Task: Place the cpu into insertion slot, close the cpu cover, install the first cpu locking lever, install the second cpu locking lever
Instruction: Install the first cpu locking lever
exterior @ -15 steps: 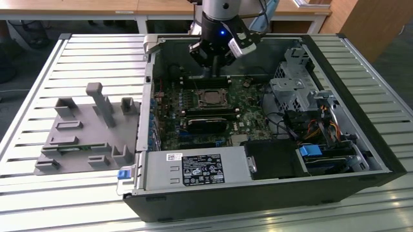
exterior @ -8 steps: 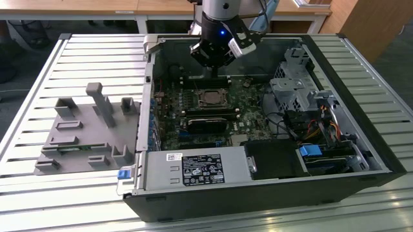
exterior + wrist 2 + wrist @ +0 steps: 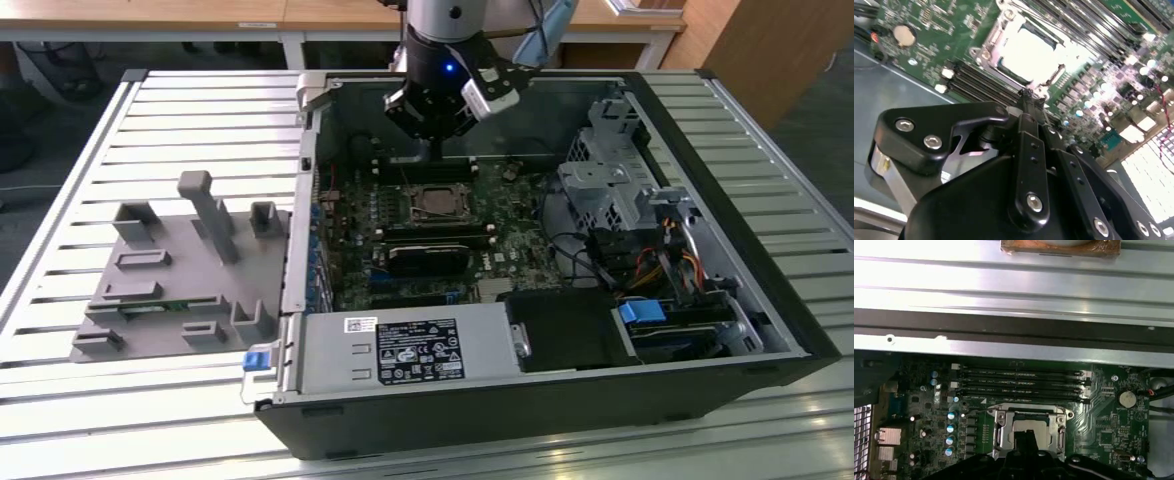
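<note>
One arm [image 3: 447, 30], gripper [image 3: 434, 150] with fingers together and nothing visibly between them, hangs inside the open computer case [image 3: 534, 420], over the memory slots [image 3: 1021, 380] just beside the insertion slot [image 3: 414, 212]. Cpu [image 3: 1029, 425] sits in that slot near the middle of the case, with the cpu cover [image 3: 999, 432] lying flat around it. Case lies on a slatted metal table [image 3: 200, 110]; grey fixture plate [image 3: 160, 290] sits just beside the case on the exterior view's left, and wooden desks [image 3: 200, 12] stand beyond the case's far end.
</note>
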Available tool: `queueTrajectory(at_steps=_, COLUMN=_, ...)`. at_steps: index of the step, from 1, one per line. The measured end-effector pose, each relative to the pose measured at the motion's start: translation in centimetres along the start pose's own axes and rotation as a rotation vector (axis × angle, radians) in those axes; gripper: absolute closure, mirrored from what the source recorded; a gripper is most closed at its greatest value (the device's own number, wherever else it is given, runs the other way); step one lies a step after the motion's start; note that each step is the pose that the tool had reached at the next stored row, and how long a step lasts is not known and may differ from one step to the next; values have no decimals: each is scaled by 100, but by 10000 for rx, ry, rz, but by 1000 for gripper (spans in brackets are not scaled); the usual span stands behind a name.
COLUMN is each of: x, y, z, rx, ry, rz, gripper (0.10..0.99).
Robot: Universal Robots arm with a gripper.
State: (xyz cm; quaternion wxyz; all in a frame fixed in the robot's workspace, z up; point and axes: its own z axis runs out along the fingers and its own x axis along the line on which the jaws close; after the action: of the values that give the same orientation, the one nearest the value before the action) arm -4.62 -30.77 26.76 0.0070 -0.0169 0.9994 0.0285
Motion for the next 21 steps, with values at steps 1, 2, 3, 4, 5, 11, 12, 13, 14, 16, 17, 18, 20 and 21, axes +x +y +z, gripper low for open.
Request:
queueTrajectory(at_steps=1, x=21, y=1, z=1, rx=-1, ry=-2, rz=-1, gripper=980)
queueTrajectory(at_steps=2, x=43, y=1, z=0, rx=0, ry=-1, rz=-1, gripper=980)
queueTrajectory(at_steps=3, x=63, y=3, z=3, rx=-2, ry=-2, rz=-1, gripper=980)
queueTrajectory(at_steps=4, x=77, y=7, z=7, rx=-1, ry=-2, rz=0, gripper=980)
queueTrajectory(at_steps=5, x=88, y=11, z=11, rx=1, ry=-2, rz=16, gripper=980)
queueTrajectory(at_steps=11, x=157, y=16, z=38, rx=4, ry=-15, rz=230, gripper=980)
queueTrajectory(at_steps=12, x=176, y=17, z=44, rx=3, ry=-14, rz=229, gripper=980)
queueTrajectory(at_steps=13, x=193, y=17, z=48, rx=4, ry=-14, rz=229, gripper=980)
queueTrajectory(at_steps=14, x=205, y=18, z=50, rx=4, ry=-13, rz=229, gripper=980)
queueTrajectory(at_steps=16, x=231, y=19, z=54, rx=-4, ry=-14, rz=229, gripper=980)
queueTrajectory(at_steps=17, x=242, y=20, z=55, rx=-9, ry=-15, rz=230, gripper=980)
queueTrajectory(at_steps=18, x=254, y=21, z=57, rx=-10, ry=-15, rz=230, gripper=980)
queueTrajectory(at_steps=20, x=278, y=24, z=61, rx=-10, ry=-15, rz=229, gripper=980)
queueTrajectory(at_steps=21, x=291, y=25, z=61, rx=-9, ry=-14, rz=228, gripper=980)
